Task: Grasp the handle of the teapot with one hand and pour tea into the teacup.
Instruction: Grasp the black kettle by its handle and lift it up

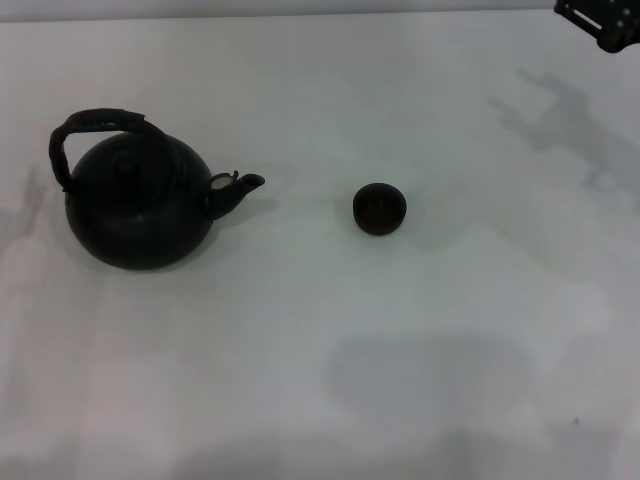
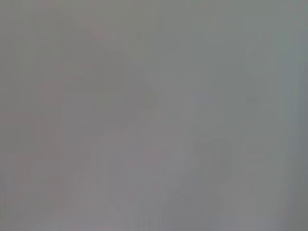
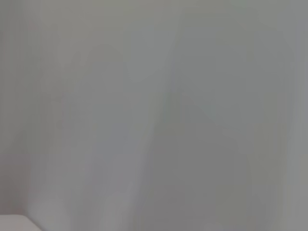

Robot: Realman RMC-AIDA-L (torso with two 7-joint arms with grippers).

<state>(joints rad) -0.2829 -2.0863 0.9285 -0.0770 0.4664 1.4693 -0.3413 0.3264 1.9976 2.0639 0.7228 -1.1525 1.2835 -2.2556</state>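
Observation:
The round black teapot stands upright on the white table at the left in the head view, its short spout pointing toward the teacup. Its dark wrapped handle arches over the lid. The small black teacup sits to the right of the spout, a short gap away. Only a black part of my right gripper shows, at the far right corner, well away from both. My left gripper is out of view. Both wrist views show only blank pale surface.
Faint shadows lie on the table near the far right and the front middle. Nothing else stands on the white tabletop in view.

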